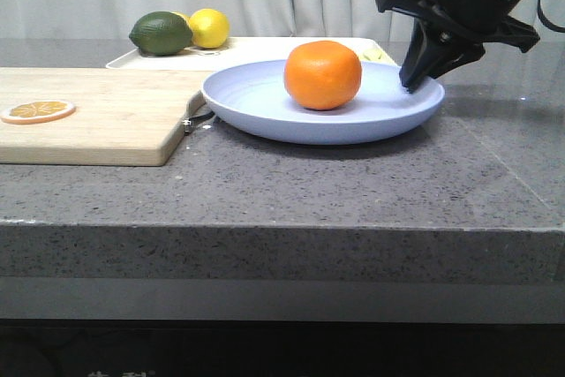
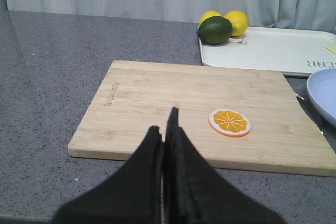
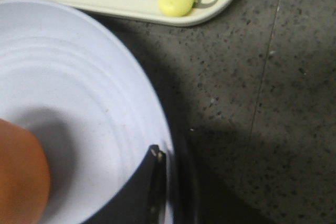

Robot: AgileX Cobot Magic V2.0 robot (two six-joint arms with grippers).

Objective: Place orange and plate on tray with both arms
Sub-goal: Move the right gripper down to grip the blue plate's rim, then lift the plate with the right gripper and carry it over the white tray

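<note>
Front view, left to right. Cutting board [image 1: 97, 112] bearing a dried orange slice [image 1: 37, 111]; the left gripper [image 2: 165, 129] hovers over the board, its 2 fingers pressed together on nothing. Behind, the tray [image 1: 265, 49] carries a dark green fruit [image 1: 161, 33] and a lemon [image 1: 208, 27]. Centre: the plate [image 1: 256, 103] rests on the counter [image 1: 353, 183] just in front of the tray, with the orange [image 1: 323, 74] standing on it. The right gripper [image 1: 413, 84] pinches the plate's rim at 3 o'clock, 1 finger inside, 1 outside. The plate looks stiff and light; the smooth round orange could likely roll if the plate tilts, so a level lift by the rim seems advisable.
</note>
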